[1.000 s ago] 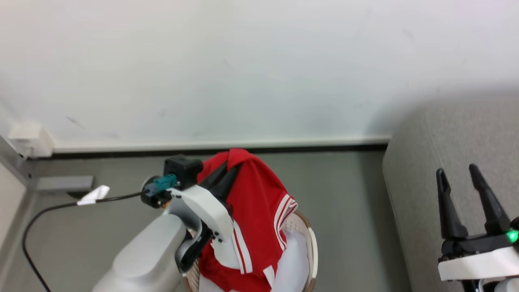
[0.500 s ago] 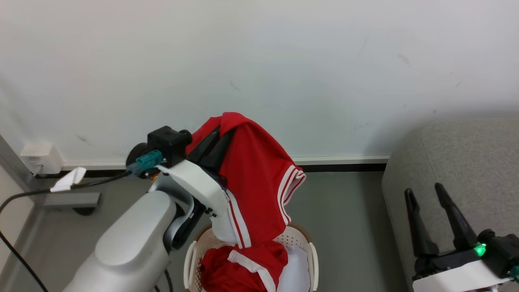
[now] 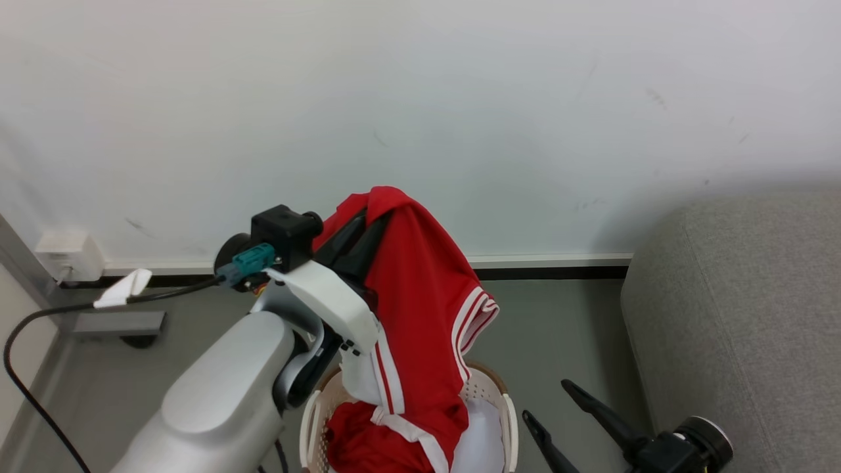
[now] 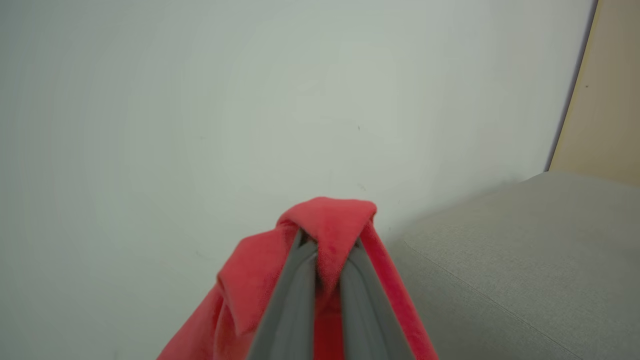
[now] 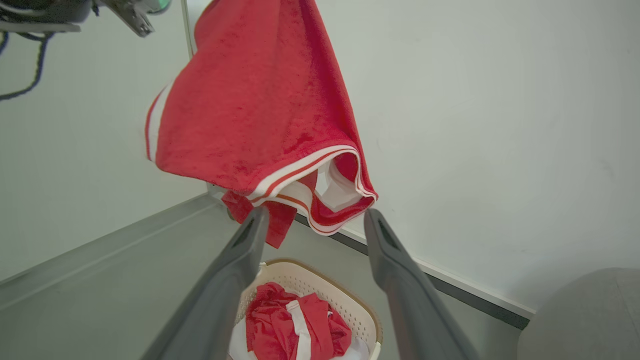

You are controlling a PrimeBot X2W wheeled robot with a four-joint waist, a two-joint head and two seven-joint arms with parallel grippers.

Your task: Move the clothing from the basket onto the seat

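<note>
My left gripper (image 3: pixel 360 226) is shut on the top fold of a red garment (image 3: pixel 414 309) with white striped trim, which hangs over the basket (image 3: pixel 478 393). The left wrist view has the two fingers (image 4: pixel 300 280) pressed together on the red cloth (image 4: pixel 330 220). More red clothing (image 5: pixel 295 325) lies in the basket (image 5: pixel 350 307). My right gripper (image 3: pixel 544 399) is open and holds nothing, low beside the basket, pointing up-left. In its own view the right gripper (image 5: pixel 316 215) sits just under the hanging garment (image 5: pixel 260 110). The grey seat (image 3: pixel 742 315) stands at the right.
A white wall runs behind everything, with a skirting strip along the grey floor (image 3: pixel 558 328). A black cable (image 3: pixel 39 315) with a white tag trails at the left near a wall box (image 3: pixel 66 256). A pale sheet (image 3: pixel 483 437) lies in the basket.
The head camera tilted up earlier. My right gripper has swung from in front of the seat down and left, now beside the basket. The left gripper still holds the garment aloft.
</note>
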